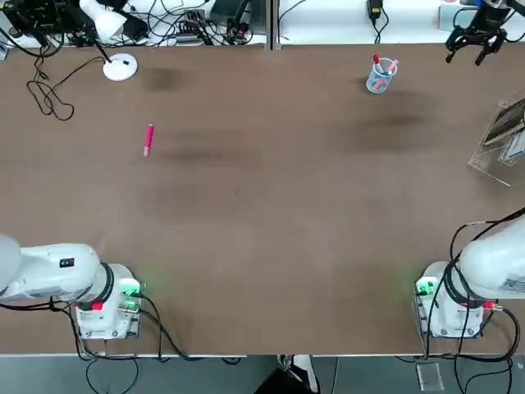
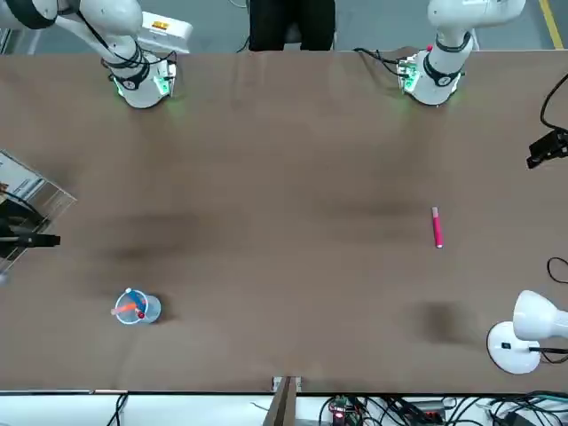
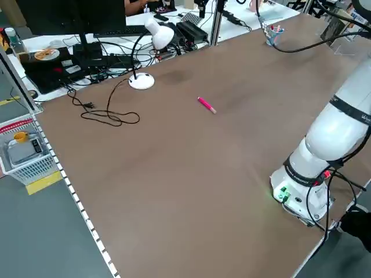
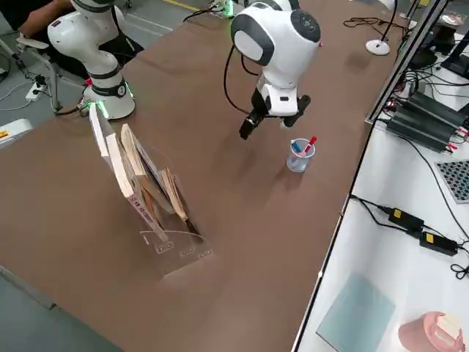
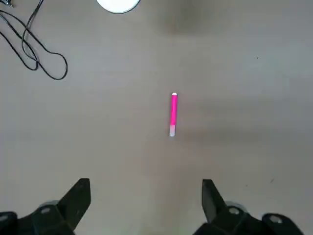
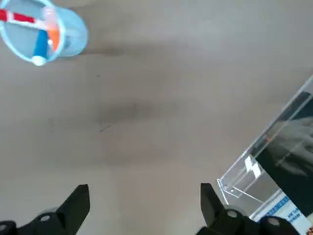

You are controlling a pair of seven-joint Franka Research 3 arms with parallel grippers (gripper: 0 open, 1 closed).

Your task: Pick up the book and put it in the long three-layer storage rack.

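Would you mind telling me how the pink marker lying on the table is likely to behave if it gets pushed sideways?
The pink marker looks like a slim cylinder lying flat on the bare table, so it would probably roll. It seems small and light, likely sliding or spinning easily.

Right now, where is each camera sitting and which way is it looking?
Top: overhead, looking down; both arm bases, right gripper.
Front: across the table, facing the robot; both bases, pink pen.
Left side: raised, looking diagonally; one arm, lamp.
Right side: raised; right gripper above the table, book in the storage rack.
Left wrist: looking down; left gripper open.
Right wrist: looking down; open fingers, pen cup.
Shared: top and front both show the pen.
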